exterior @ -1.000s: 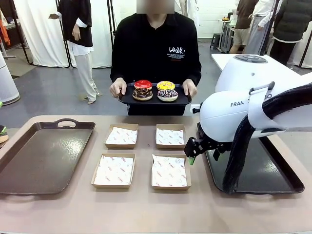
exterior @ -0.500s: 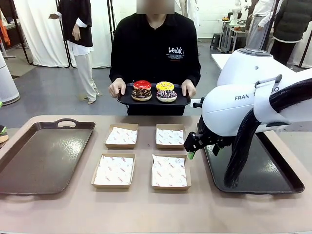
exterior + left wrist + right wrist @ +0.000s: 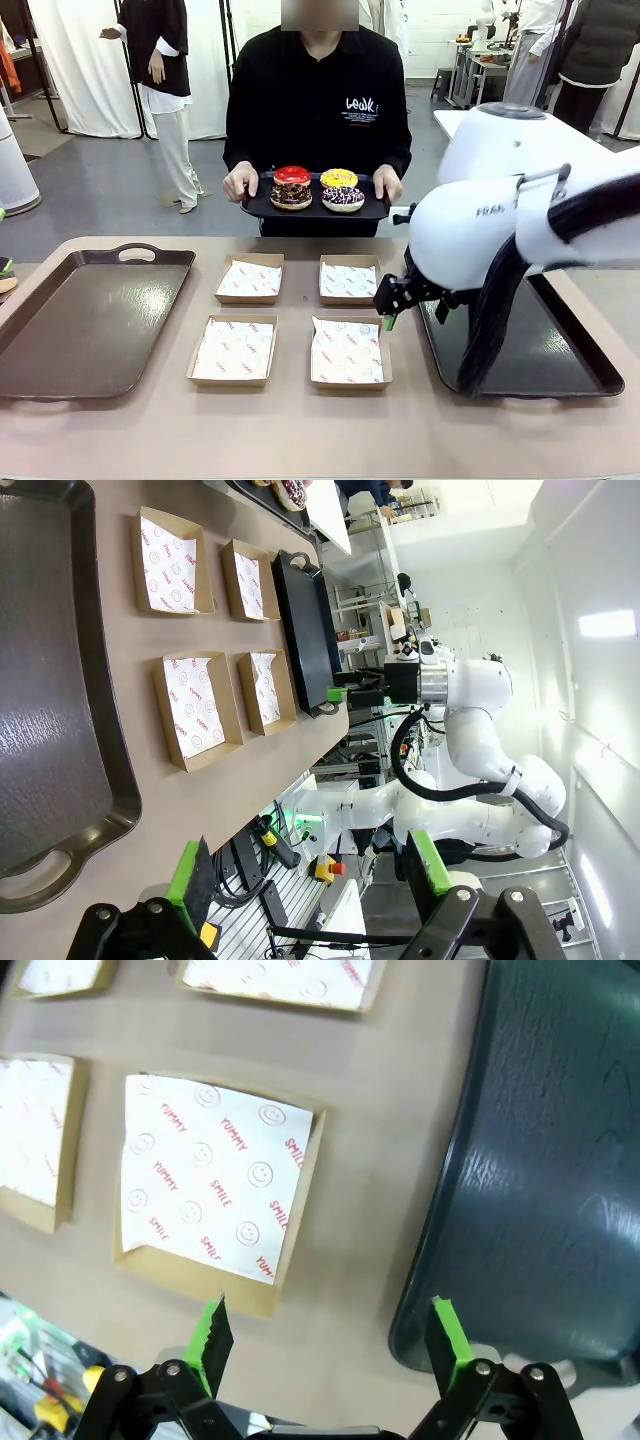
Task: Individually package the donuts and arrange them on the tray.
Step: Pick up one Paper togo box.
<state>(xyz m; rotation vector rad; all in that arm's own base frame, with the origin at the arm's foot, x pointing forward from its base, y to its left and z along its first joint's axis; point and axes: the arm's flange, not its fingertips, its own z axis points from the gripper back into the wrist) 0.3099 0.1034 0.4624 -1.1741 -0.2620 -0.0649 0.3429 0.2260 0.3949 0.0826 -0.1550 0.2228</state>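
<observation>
Donuts (image 3: 317, 187): sitting unboxed on person's carried tray (image 3: 256, 207) beyond table's (image 3: 300, 430) far edge. Right gripper (image 3: 330, 1312), left gripper (image 3: 310, 848): gaping empty; next probably reaching for one.

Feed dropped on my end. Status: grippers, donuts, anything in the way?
Left gripper, right gripper open, holding nothing. Donuts on black tray in person's hands, beyond table. Four lined boxes on table. No obstruction seen.

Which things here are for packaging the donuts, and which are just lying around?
For the job:
four donuts
black serving tray held by the person
four paper-lined boxes
left tray
right tray

Just lying about:
cables below the table edge
background desk
</observation>
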